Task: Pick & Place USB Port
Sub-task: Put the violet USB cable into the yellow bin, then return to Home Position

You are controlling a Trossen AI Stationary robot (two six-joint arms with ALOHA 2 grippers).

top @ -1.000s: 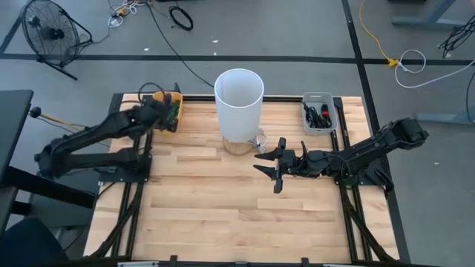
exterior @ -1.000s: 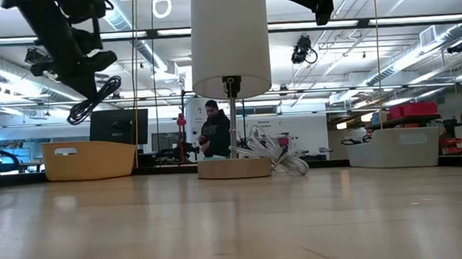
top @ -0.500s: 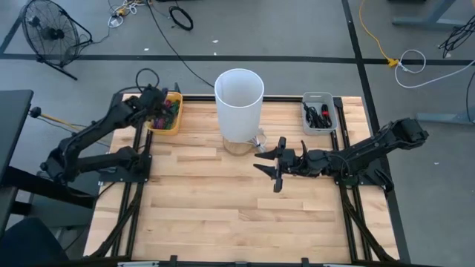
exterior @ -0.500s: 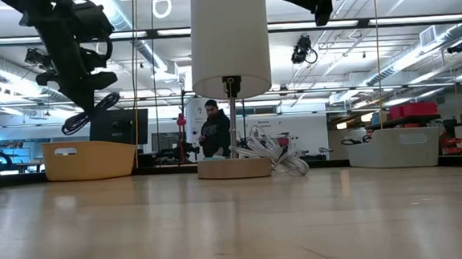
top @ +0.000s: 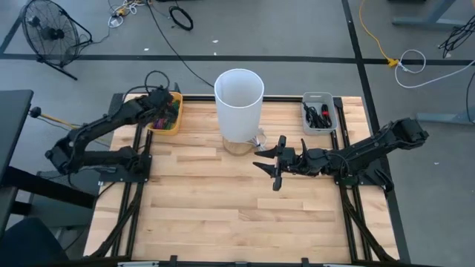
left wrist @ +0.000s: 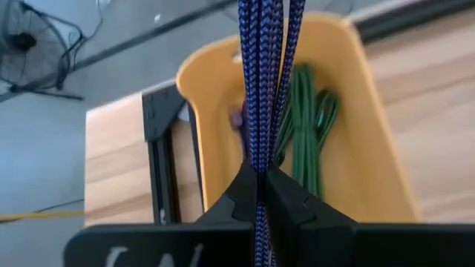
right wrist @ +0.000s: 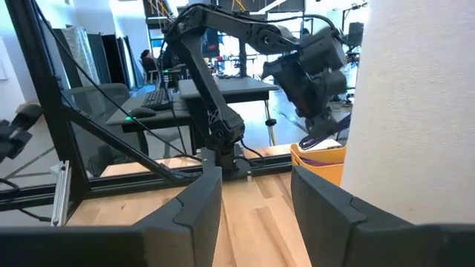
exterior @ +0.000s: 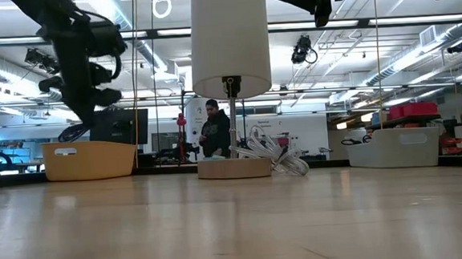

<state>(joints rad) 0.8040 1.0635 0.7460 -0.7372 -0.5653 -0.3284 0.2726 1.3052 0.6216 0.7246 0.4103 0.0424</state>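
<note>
**Left arm lowering a cable into the yellow bin**

High view: the left gripper (top: 157, 102) hung over the yellow bin (top: 166, 113) at the far left corner of the table (top: 223, 200). The right gripper (top: 276, 165) waited near the middle, just beside the lamp (top: 239, 95), with its jaws spread and nothing between them. A grey bin (top: 319, 113) with dark parts stood at the far right corner.

Low view: the left arm was above the yellow bin, and a dark cable end (exterior: 70, 132) hung from it, just over the rim. A person (exterior: 215, 130) stood in the room behind the lamp base. White cord (exterior: 277, 155) lay by that base.

Left wrist view: the jaws were clenched on a blue braided cable (left wrist: 263, 81), which ran straight out between them. Under it, a green cable (left wrist: 308, 133) was lying inside the bin.

Right wrist view: the open jaws faced the left arm and the yellow bin, with the lamp shade close beside them.

As I judge it, the place step was in hand: the cable was still grasped but about to be let go into the bin. The next move calls for lifting it fully out and carrying it to its place, without snagging the green one.

I could read no brand, label or writing.
</note>
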